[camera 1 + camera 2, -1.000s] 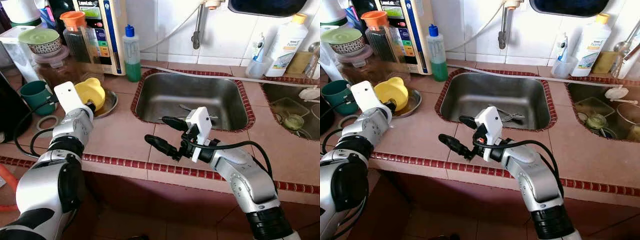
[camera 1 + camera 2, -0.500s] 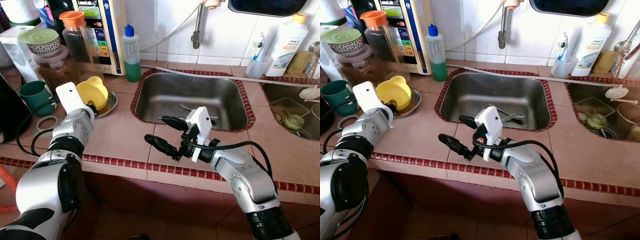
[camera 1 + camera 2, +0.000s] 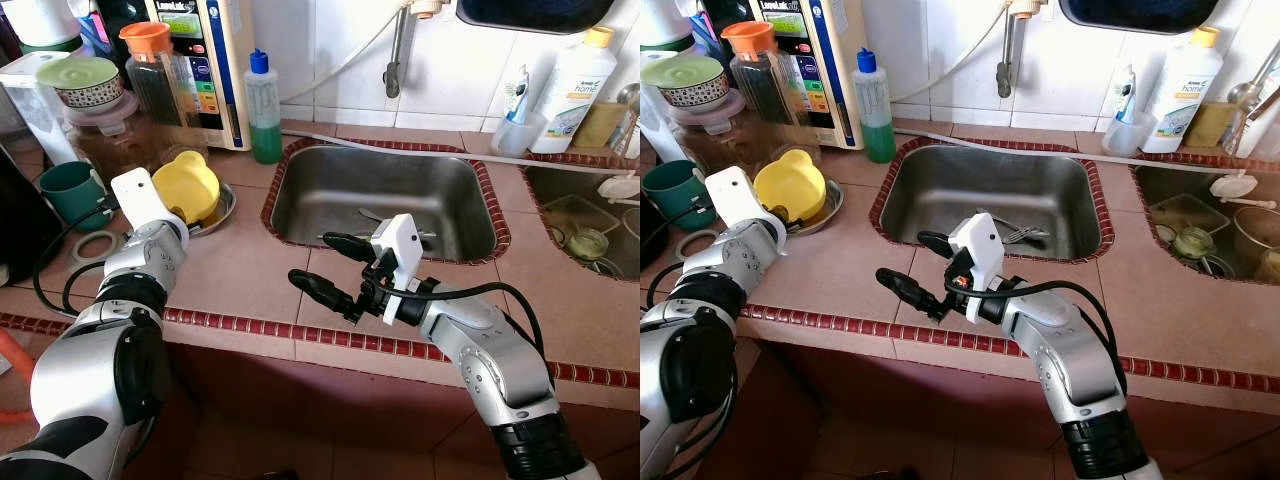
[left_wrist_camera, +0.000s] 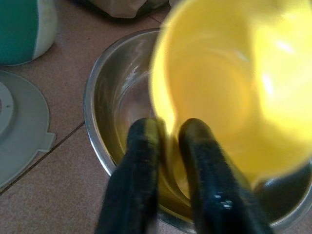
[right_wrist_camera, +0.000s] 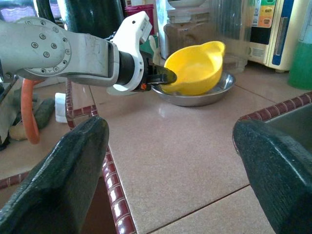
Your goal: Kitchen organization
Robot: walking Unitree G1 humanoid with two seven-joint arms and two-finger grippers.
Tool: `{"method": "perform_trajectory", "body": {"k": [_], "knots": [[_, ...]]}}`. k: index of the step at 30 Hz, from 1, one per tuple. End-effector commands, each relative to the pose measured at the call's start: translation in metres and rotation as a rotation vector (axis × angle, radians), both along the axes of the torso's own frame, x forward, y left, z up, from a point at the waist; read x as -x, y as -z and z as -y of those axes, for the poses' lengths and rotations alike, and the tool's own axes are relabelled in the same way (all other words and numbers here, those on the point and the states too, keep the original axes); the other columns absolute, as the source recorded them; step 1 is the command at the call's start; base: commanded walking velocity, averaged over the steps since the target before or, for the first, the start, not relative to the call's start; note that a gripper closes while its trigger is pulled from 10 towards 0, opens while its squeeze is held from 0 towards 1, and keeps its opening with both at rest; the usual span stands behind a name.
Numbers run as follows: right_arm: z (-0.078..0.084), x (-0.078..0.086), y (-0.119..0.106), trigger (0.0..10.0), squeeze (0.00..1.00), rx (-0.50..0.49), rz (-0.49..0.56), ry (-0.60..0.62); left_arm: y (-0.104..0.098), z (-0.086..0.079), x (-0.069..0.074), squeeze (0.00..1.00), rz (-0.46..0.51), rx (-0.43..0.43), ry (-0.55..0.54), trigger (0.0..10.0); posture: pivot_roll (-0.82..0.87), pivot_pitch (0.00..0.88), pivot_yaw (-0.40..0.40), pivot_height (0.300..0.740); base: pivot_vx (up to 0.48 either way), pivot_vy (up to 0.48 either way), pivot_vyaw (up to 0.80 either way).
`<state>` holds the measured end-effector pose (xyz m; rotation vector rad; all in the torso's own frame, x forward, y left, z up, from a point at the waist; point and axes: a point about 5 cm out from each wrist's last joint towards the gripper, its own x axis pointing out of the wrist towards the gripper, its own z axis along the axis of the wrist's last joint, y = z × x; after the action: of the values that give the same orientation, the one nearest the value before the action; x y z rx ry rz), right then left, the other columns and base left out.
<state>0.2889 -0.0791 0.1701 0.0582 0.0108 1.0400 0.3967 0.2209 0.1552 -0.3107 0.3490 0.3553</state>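
A yellow bowl (image 3: 186,186) with small ear handles is tilted up on edge over a shallow steel dish (image 3: 224,207) on the pink tiled counter, left of the sink. My left gripper (image 4: 168,131) is shut on the bowl's rim, one finger inside and one outside. In the right wrist view the yellow bowl (image 5: 195,68) leans above the steel dish (image 5: 214,95). My right gripper (image 3: 313,259) hangs open over the counter's front edge before the sink, holding nothing.
The steel sink (image 3: 300,195) holds some cutlery. A green soap bottle (image 3: 264,108), jars and a water appliance (image 3: 205,60) line the wall. A teal mug (image 3: 72,190) and a grey lid (image 3: 95,245) lie at the far left. A second basin (image 3: 560,190) is at the right.
The yellow bowl has tipped a little further up in my left gripper. My right arm has stayed where it was.
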Motion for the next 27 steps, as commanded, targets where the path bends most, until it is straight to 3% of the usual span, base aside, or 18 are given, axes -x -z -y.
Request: {"method": "perform_trajectory", "body": {"k": [1, 13, 14, 15, 16, 21, 27], "knots": [[-0.002, 0.002, -0.005, 10.0, 0.0, 0.007, 0.029, -0.015, -0.002, -0.004, 0.0, 0.0, -0.009, -0.004, -0.004, 0.0, -0.01, 0.026, 0.075, 0.74, 0.0, 0.0, 0.0], [-0.002, 0.002, -0.005, 10.0, 0.0, 0.007, 0.029, -0.015, -0.001, -0.004, 0.0, 0.0, -0.011, 0.003, -0.003, 0.0, -0.01, 0.026, 0.075, 0.74, 0.0, 0.0, 0.0], [-0.001, -0.001, -0.005, 10.0, 0.0, 0.009, 0.029, -0.002, -0.007, -0.018, 0.002, 0.0, 0.064, -0.107, -0.048, 0.0, -0.01, 0.028, 0.063, 0.74, 0.0, 0.0, 0.0], [-0.001, -0.001, -0.005, 10.0, 0.0, 0.009, 0.029, -0.002, -0.007, -0.018, 0.002, 0.0, 0.064, -0.107, -0.048, 0.0, -0.01, 0.028, 0.063, 0.74, 0.0, 0.0, 0.0], [0.0, -0.002, -0.005, 10.0, 0.0, 0.009, 0.03, 0.005, -0.011, -0.023, 0.003, 0.0, 0.107, -0.166, -0.066, 0.0, -0.01, 0.027, 0.064, 0.74, 0.0, 0.0, 0.0], [0.0, -0.002, -0.005, 10.0, 0.0, 0.008, 0.031, 0.014, -0.017, -0.024, 0.002, 0.0, 0.144, -0.234, -0.063, 0.0, -0.01, 0.024, 0.065, 0.74, 0.0, 0.0, 0.0], [0.001, -0.005, -0.006, 10.0, 0.0, 0.004, 0.038, 0.035, -0.031, -0.017, -0.001, 0.0, 0.261, -0.316, -0.041, 0.0, -0.01, 0.023, 0.064, 0.74, 0.0, 0.0, 0.0]]}}
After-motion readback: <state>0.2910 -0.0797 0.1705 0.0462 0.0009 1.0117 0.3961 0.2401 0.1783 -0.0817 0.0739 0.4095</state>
